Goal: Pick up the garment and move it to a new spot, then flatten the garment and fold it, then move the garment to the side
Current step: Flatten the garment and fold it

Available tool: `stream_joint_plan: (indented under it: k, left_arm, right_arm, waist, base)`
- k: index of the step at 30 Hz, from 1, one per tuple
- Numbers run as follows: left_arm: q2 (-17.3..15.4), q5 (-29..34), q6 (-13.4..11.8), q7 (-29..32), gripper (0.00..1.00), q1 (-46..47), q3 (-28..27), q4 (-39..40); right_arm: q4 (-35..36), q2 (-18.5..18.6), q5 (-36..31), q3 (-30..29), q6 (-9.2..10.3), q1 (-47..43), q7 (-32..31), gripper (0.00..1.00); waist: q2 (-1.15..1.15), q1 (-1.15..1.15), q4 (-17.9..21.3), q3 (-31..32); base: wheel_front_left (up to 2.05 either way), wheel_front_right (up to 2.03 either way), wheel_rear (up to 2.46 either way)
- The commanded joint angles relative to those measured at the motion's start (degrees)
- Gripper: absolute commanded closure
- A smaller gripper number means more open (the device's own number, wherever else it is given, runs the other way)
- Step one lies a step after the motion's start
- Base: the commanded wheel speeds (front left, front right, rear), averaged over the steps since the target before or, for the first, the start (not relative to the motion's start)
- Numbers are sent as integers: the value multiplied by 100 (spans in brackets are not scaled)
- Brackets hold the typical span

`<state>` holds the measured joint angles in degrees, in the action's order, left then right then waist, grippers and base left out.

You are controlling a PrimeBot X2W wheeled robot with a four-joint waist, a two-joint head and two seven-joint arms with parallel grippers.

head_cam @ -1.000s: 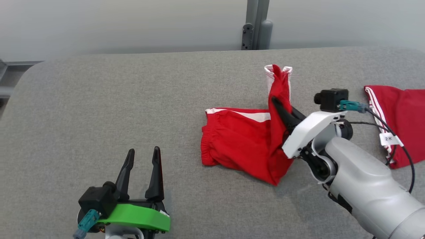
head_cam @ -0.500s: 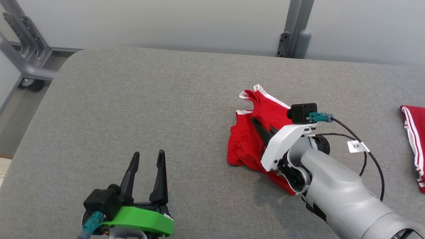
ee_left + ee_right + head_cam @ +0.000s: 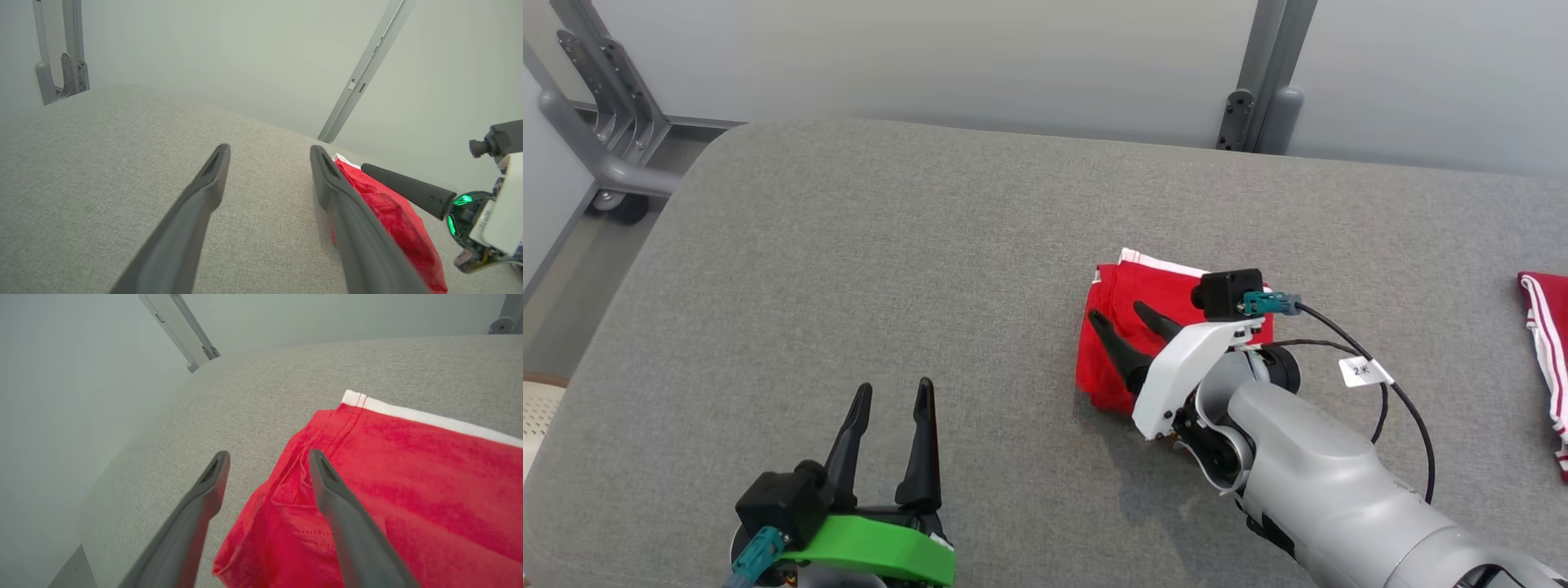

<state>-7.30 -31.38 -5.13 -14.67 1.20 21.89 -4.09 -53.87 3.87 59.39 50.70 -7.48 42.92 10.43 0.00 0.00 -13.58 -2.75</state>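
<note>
The garment (image 3: 1152, 282) is a pair of red shorts with white trim, lying folded in a compact stack on the grey padded table (image 3: 849, 245), right of centre. My right gripper (image 3: 1115, 309) hovers over its left part, open, with nothing between its fingers. In the right wrist view the right gripper (image 3: 268, 453) straddles the left edge of the garment (image 3: 408, 477). My left gripper (image 3: 894, 385) rests open at the lower left, well apart from the cloth. The left wrist view has the left gripper (image 3: 269, 148) open over bare table, with the garment (image 3: 388, 220) to its right.
Another red garment with white stripes (image 3: 1543, 343) lies at the table's right edge. A grey metal frame (image 3: 596, 155) stands off the table's left corner and a post (image 3: 1258, 82) behind it. A tagged cable (image 3: 1364, 371) loops from my right wrist.
The head camera shifted. My right gripper brought the raised part of the garment down over the rest and opened, letting it go. The left gripper has moved a little, staying level.
</note>
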Motion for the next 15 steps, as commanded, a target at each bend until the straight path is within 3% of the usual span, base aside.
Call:
stream_joint_plan:
  k: [1, 8, 15]
  left_arm:
    - [-17, -1, -2, -7, 0, -85, 3, -2]
    - [-34, -6, -34, -7, 0, -124, 23, 27]
    - [-66, -2, -51, 12, 0, -110, 44, 65]
  right_arm:
    - [95, 70, 61, 17, -2, -68, 86, 0]
    - [482, 494, 208, -248, -2, -220, 394, 0]
    - [593, 847, -343, -483, -2, -376, 485, 0]
  waist:
    - [0, 0, 50, 22]
    - [0, 0, 247, 43]
    - [0, 0, 420, 6]
  base:
    - [0, 0, 0]
    - [0, 0, 0]
    - [0, 0, 0]
